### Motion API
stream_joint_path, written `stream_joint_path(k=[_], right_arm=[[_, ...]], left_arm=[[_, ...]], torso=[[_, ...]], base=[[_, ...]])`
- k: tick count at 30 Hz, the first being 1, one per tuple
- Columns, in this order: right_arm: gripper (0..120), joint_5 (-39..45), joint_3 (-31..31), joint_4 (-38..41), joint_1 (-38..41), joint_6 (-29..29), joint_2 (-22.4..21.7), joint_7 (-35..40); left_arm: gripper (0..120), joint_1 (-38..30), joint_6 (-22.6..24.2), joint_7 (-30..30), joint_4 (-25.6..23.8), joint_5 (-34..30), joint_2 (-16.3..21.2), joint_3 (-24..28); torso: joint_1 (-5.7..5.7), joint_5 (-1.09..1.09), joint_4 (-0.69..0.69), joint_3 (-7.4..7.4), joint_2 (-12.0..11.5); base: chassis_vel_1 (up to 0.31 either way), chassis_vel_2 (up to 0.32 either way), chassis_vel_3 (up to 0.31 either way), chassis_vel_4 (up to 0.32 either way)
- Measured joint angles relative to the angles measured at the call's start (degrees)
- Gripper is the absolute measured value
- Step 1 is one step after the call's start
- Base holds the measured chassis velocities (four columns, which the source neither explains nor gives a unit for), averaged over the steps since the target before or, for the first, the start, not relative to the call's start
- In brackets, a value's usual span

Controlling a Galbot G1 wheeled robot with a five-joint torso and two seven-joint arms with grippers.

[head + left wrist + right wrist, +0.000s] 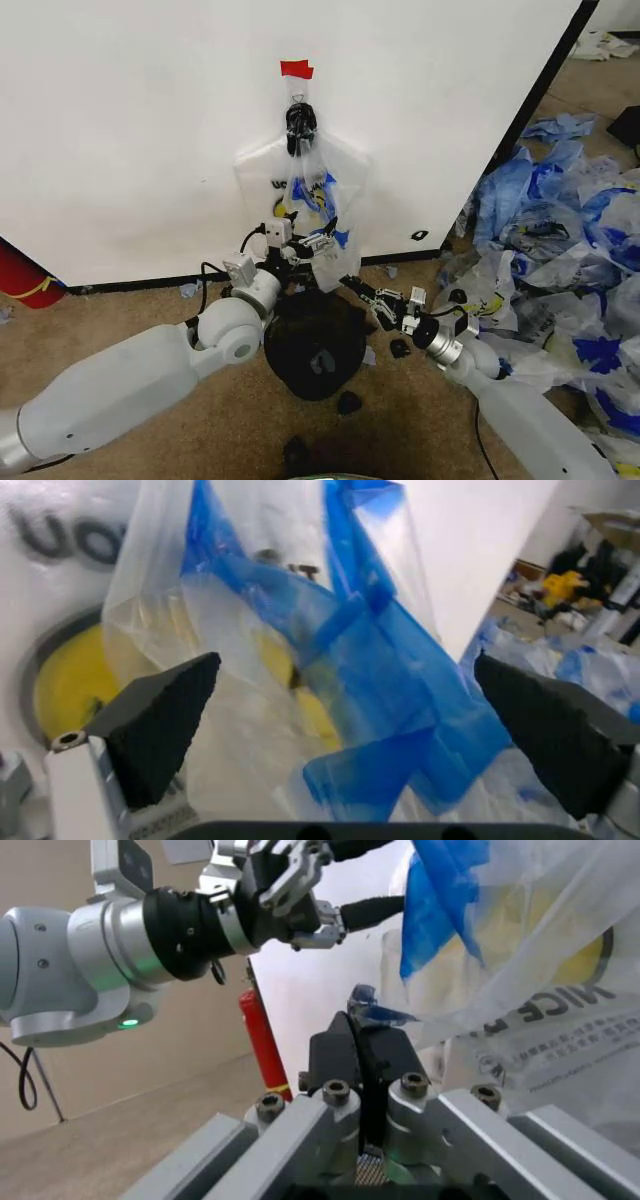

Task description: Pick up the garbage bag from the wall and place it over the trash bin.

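a: how do my arms sit right now?

b: from my seat, the left arm reaches forward over the trash bin (315, 345), its left gripper (318, 236) raised against the lower part of the garbage bag (305, 205). in the left wrist view the dark fingers (160, 724) stand wide apart, with the bag's blue handles (385, 705) hanging between them, not clamped. the right arm comes in low from the right; the right gripper (357, 288) is at the bag's lower right edge, fingers (345, 1057) pressed together on a bit of blue-tinted film, though i cannot tell if that is a real grip on the bag.

a: and the count?

b: one garbage bag, hung by a black clip (300, 122) on the white wall (130, 130) under a strip of red tape (296, 69). one black mesh bin on the floor just below it. two grippers.

a: anything in the way?

b: a heap of blue-streaked white bags (560, 250) to the right, a red cylinder (25, 275) by the wall on the left, and small dark scraps (349, 403) on the carpet near the bin.
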Motion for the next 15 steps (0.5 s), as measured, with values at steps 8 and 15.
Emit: stream_joint_path(k=[8,15], right_arm=[[0,0.0,-0.3,-0.3,0.4,-0.2,0.4,0.1],[0,-0.1,-0.7,-0.5,0.8,-0.2,0.7,0.5]], left_arm=[[100,2.6,-1.4,5.1,-1.1,7.8,2.0,0.4],[100,2.2,-0.2,4.7,-0.2,11.4,2.7,1.0]], torso=[[0.0,-0.01,0.02,0.0,0.0],[0.0,0.0,0.02,0.0,0.0]], base=[[0.0,0.0,0.0,0.0],[0.0,0.0,0.0,0.0]])
